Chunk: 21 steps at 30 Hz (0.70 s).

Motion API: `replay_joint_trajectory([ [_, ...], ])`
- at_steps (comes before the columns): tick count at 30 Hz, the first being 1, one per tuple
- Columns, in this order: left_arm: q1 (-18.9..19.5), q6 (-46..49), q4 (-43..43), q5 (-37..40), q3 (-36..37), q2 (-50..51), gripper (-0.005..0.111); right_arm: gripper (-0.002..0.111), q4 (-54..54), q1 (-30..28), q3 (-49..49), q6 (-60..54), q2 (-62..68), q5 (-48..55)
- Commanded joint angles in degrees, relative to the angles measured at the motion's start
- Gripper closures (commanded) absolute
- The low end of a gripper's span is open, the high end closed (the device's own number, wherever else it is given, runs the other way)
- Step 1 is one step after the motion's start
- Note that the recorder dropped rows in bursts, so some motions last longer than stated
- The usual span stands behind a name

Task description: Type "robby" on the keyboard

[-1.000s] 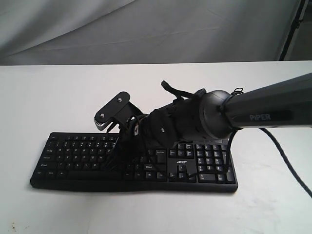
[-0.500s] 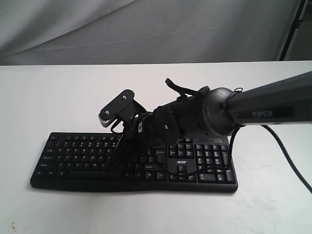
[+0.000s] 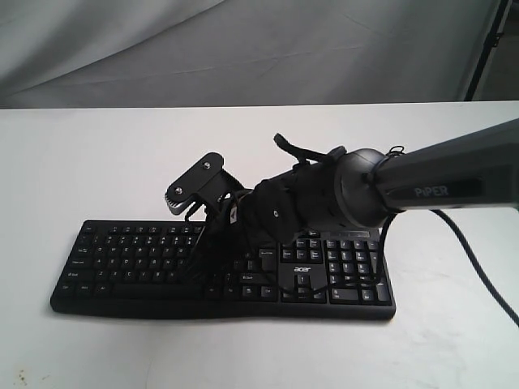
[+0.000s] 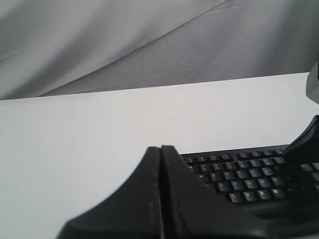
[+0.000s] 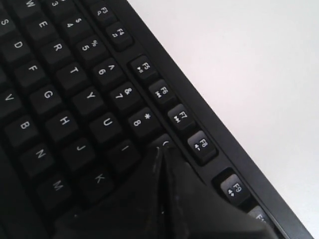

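Note:
The black keyboard (image 3: 122, 259) lies across the white table (image 3: 81, 162), number pad (image 3: 353, 271) on the right beside the acer logo (image 3: 302, 268). My right gripper (image 3: 209, 253) reaches in from the right and hangs low over the middle keys, shut with nothing between its fingers. In the right wrist view the right gripper (image 5: 162, 149) has its tip at the edge of the 9 key, and the keyboard (image 5: 60, 74) fills the left and lower part of the frame; whether it touches a key I cannot tell. My left gripper (image 4: 161, 148) is shut and empty, off the keyboard (image 4: 239, 174). It is out of the exterior view.
A grey cloth backdrop (image 3: 243, 49) hangs behind the table. A black cable (image 3: 478, 275) runs from the right arm across the table on the right. The right arm's wrist camera bracket (image 3: 195, 185) sticks up above the keyboard's top row.
The right gripper rose slightly and shifted right over the keys, then dipped back a little. The keyboard has stayed put.

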Motion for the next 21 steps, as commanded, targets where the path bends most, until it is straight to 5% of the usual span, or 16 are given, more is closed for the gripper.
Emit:
replay_joint_trajectory([
  [1,-0.4,-0.2,0.3,-0.3,0.2,-0.2,0.107,0.108,-0.4,0.0,0.0,0.0,1.1,0.1],
  [21,-0.4,-0.2,0.3,-0.3,0.2,-0.2,0.107,0.108,-0.2,0.8,0.0,0.0,-4.7,2.2],
])
